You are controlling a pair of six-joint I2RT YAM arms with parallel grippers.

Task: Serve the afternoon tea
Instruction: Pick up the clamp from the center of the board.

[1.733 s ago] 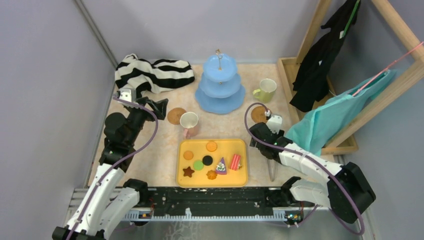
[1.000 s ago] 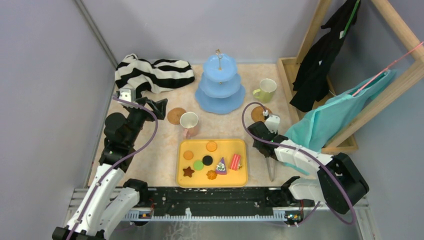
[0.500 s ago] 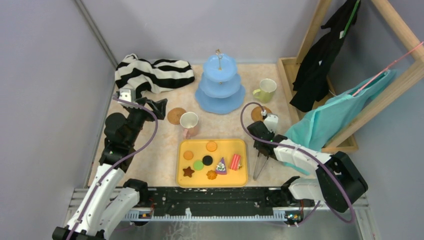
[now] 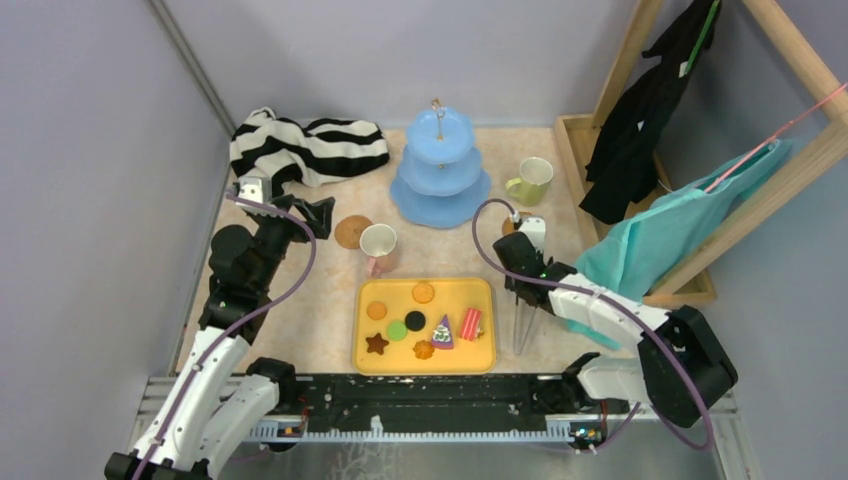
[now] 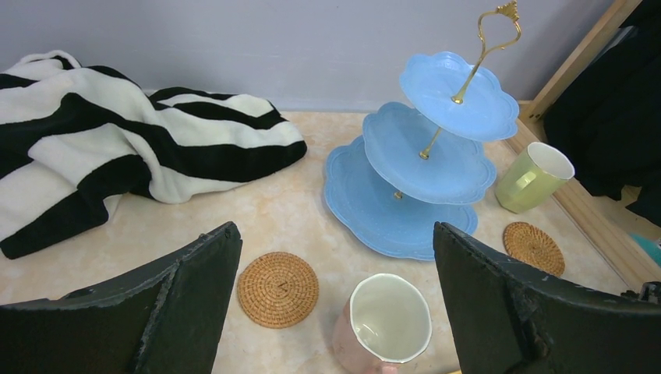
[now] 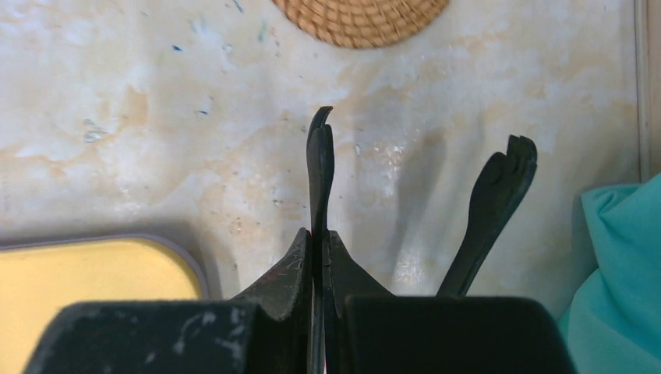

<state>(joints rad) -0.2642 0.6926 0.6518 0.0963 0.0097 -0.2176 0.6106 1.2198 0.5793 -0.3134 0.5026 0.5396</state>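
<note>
Tray: a yellow rounded-rectangle plastic tray [image 4: 455,297] lies at the near middle of the beige marbled table [image 4: 300,320], between the two arms.
Treats: the small colourful toy cookies and cake slices [image 4: 415,321] all lie in the tray. A brown star and an orange flower shape are nearest, green and black rounds sit mid-tray, and two orange rounds lie farther. A purple wedge and a red-striped piece are at the right.
Tongs: dark two-armed tongs [image 6: 495,191] sit just right of the tray, tips pointing far. Whether the tips touch the table I cannot tell.
Right gripper: the right gripper [image 6: 319,238] has its fingers pressed together on the tongs' left arm, seen edge-on. The other arm splays to the right.
Cloth at right: a teal draped cloth [image 4: 680,230] hangs near the tongs.
Pink cup: the pink-handled white cup [image 4: 378,243] stands upright just beyond the tray's far-left part.
Left coaster: a round woven cork coaster [image 4: 352,232] lies just left of that cup, apart from it.
Left gripper: the left gripper [image 5: 335,234] hovers over the table's left side, fingers spread wide with nothing between them, facing the cup and coaster.
Right coaster: a second round cork coaster [image 6: 358,15] lies beyond the tongs' tips, partly hidden by the right arm from above.
Green cup: the yellow-green cup [image 4: 530,180] stands upright beyond that coaster.
Stand: the light-blue three-tier stand [image 4: 438,170] stands at the far middle, left of the green cup.
Far left: a black-and-white striped cloth [image 4: 310,148] lies bunched.
</note>
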